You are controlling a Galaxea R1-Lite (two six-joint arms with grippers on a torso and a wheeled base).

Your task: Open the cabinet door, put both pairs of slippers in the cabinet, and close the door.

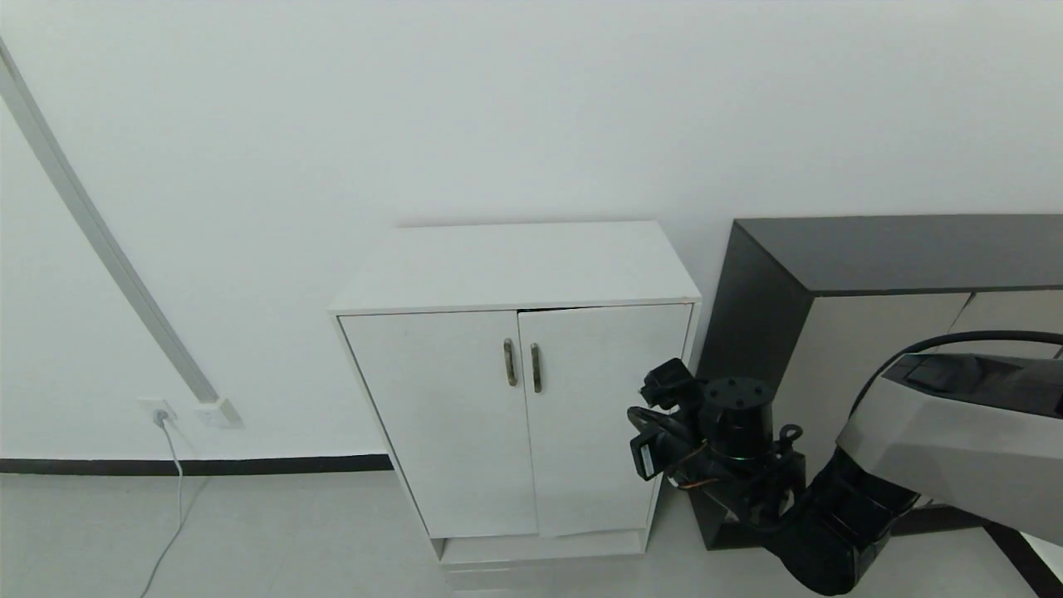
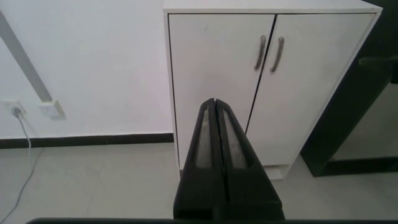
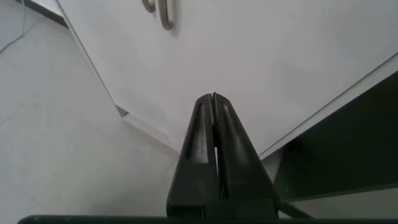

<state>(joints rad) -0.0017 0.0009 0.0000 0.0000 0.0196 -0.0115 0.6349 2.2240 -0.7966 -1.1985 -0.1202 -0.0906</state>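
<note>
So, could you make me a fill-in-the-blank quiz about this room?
1. The white cabinet has ___ doors.
2. Its handles sit side by side at the ___ of the front.
3. The right gripper is near the cabinet with its fingers ___.
4. Seen from the robot, the wall socket with a cable plugged in is on the cabinet's ___ side.
Missing words: two; middle; shut; left.

Cabinet (image 1: 515,264): white, upright against the wall, two doors (image 1: 440,423) (both shut, or very nearly so), paired vertical metal handles (image 1: 509,362) flanking the centre seam.
</note>
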